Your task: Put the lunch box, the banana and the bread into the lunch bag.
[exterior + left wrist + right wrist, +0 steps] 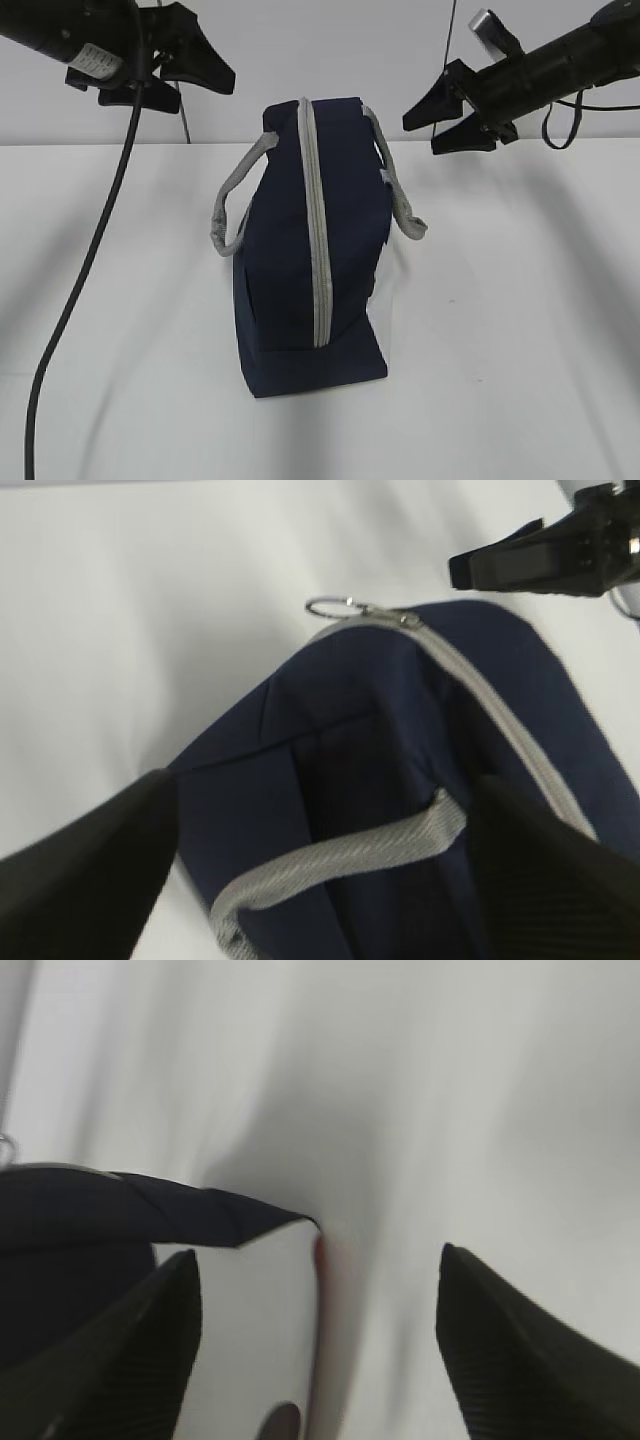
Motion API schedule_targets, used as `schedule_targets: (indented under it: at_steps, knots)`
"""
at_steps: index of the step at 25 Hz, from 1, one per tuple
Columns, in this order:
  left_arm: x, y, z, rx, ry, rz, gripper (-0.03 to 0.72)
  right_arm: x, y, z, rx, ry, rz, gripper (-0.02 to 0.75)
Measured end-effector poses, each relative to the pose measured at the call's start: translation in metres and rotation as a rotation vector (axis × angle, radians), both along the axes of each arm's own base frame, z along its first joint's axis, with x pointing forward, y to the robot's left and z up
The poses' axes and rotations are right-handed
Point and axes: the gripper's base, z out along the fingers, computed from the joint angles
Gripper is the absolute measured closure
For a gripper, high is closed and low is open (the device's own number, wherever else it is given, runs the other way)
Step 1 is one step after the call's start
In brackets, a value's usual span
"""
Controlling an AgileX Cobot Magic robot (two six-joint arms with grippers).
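From outside, one boxy dark-blue cloth lunch bag (310, 250) stands on the white table (520, 330), below and between two black grippers. Its grey zipper (317, 230) is shut. The left gripper (200, 60) and right gripper (450, 115) hang open, holding nothing.

The left wrist shows two wide-apart fingers (80, 880) over the bag's woven grey strap (340, 860) and ring pull (330, 607).

The right wrist shows spread ribbed fingers (530, 1350), with the bag's white side (250, 1330) between them.

The lunch bag (305, 250) stands upright on the white table (520, 330), centred between the two arms. It is boxy, of navy-blue fabric, with a white side panel (255, 1330) on its right side. A grey zipper (317, 230) runs closed along the top ridge and down the near end face. A metal ring pull (330, 606) sits at the far end of the zipper. Grey strap handles (232, 200) hang loose on both sides.
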Motion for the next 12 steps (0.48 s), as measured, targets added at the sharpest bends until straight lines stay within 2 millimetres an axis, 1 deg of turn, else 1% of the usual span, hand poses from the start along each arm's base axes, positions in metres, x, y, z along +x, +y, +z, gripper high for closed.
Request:
schedule_targets:
  at_steps: [3, 5, 7, 9, 11, 12]
  knots:
    - [-0.003, 0.006, -0.007, 0.068, 0.078, 0.03, 0.106, -0.01, -0.003, 0.011, -0.181, 0.12, -0.066, 0.179]
    - [-0.006, 0.009, -0.01, 0.105, 0.123, 0.044, 0.106, -0.018, -0.005, 0.023, -0.238, 0.144, -0.095, 0.183]
    - [-0.008, 0.013, -0.014, 0.142, 0.19, 0.09, 0.106, -0.031, -0.004, 0.043, -0.268, 0.141, -0.11, 0.197]
    - [-0.011, 0.019, -0.019, 0.209, 0.247, 0.13, 0.106, -0.043, -0.004, 0.058, -0.274, 0.141, -0.121, 0.205]
    - [-0.015, 0.025, -0.021, 0.263, 0.293, 0.157, 0.11, -0.058, -0.004, 0.07, -0.294, 0.148, -0.134, 0.213]
    - [-0.017, 0.027, -0.021, 0.289, 0.305, 0.162, 0.118, -0.064, -0.005, 0.073, -0.301, 0.158, -0.139, 0.215]
